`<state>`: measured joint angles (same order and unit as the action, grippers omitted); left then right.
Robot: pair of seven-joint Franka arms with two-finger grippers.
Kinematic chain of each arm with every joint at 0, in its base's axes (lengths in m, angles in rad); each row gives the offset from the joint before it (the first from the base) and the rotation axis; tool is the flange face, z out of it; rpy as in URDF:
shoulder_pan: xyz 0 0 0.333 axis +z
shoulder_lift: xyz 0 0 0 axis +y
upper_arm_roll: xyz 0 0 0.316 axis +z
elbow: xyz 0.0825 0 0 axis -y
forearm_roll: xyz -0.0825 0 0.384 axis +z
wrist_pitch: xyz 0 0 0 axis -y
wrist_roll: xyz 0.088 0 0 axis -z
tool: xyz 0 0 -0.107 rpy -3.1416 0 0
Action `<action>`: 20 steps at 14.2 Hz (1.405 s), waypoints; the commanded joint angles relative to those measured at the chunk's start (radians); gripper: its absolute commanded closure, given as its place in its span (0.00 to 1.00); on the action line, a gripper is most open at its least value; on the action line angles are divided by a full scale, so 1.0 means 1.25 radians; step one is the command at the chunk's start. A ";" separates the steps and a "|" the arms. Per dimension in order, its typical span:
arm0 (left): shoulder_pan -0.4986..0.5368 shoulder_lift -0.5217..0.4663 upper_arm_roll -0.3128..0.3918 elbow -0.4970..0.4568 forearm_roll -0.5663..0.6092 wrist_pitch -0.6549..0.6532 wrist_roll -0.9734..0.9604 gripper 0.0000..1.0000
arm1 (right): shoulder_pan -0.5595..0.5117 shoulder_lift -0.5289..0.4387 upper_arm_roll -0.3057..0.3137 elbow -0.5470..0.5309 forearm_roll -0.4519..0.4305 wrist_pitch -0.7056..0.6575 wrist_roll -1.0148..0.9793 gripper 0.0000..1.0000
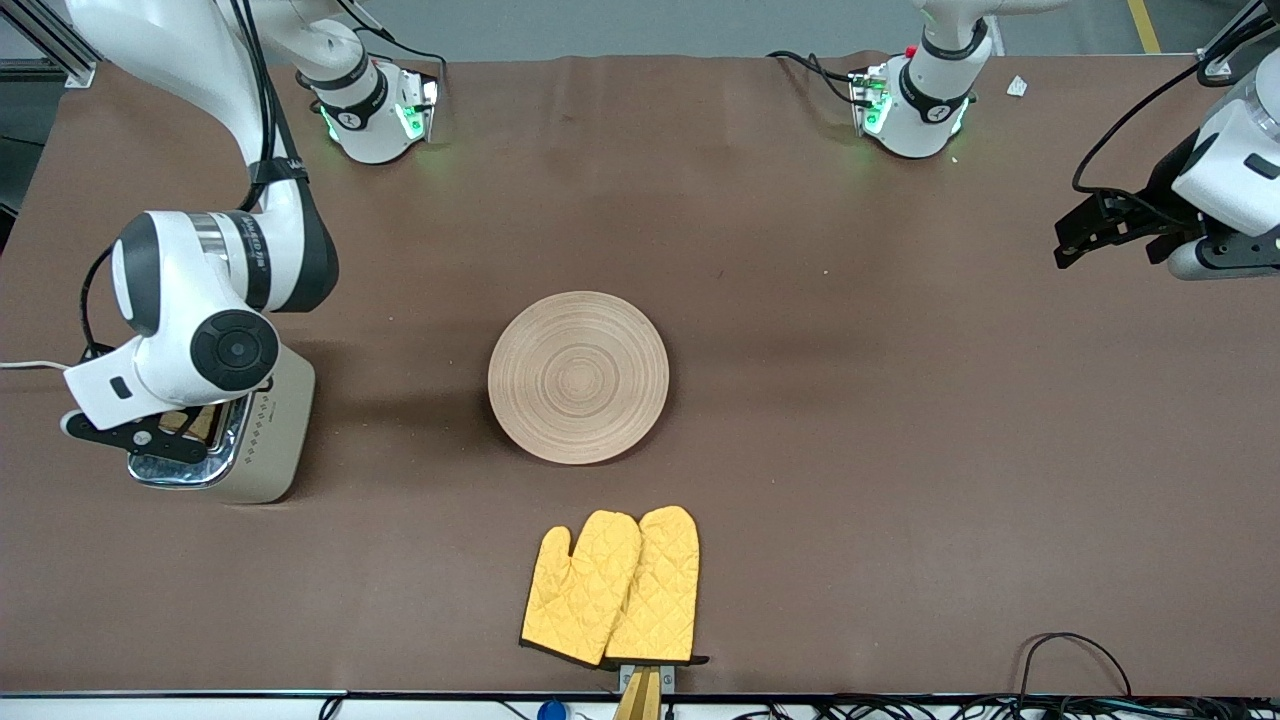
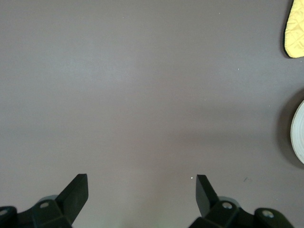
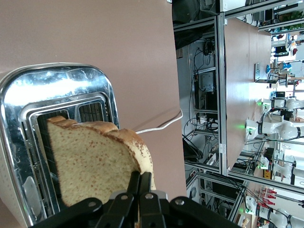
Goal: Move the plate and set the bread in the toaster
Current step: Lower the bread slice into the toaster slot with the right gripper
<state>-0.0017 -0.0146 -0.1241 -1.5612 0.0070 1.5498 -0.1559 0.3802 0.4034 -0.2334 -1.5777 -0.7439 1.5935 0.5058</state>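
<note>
A brown table seen from a high camera facing two white robot arms. The right gripper (image 1: 150,425) is over the toaster (image 1: 262,430), which stands at the right arm's end of the table, and its fingers are pinched tight on one edge of the bread (image 3: 92,159). In the right wrist view the slice hangs partly down into one slot of the toaster's chrome top. The bread looks light, soft and crumbly, so it could bend or tear under a hard squeeze; the crust edge, where it is held now, seems the sensible place to grip. The slot is narrow, and its wire guides and chrome rim could catch a tilted slice.

The plate (image 1: 578,377), round pale wood with ring grooves, lies empty near the table's middle, well apart from the toaster. It looks stiff and fairly light, best taken by its rim.

A pair of yellow oven mitts (image 1: 612,588) lies nearer to the front camera than the plate. The left gripper (image 2: 141,194) waits with jaws wide apart, holding nothing, over bare table at the left arm's end
</note>
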 commanded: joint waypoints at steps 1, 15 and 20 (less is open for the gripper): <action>-0.002 -0.013 0.004 -0.011 0.015 0.006 0.006 0.00 | 0.004 0.009 0.003 0.005 -0.014 -0.007 0.014 1.00; -0.001 -0.008 0.004 -0.011 0.017 0.009 0.004 0.00 | 0.006 0.107 0.005 -0.003 -0.005 0.051 0.014 0.61; -0.002 -0.004 0.004 -0.011 0.020 0.011 0.003 0.00 | 0.023 0.109 0.009 0.063 0.117 0.044 0.003 0.00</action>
<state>-0.0007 -0.0132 -0.1230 -1.5657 0.0091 1.5498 -0.1559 0.3904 0.5374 -0.2255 -1.5711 -0.6804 1.6715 0.5070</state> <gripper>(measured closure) 0.000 0.414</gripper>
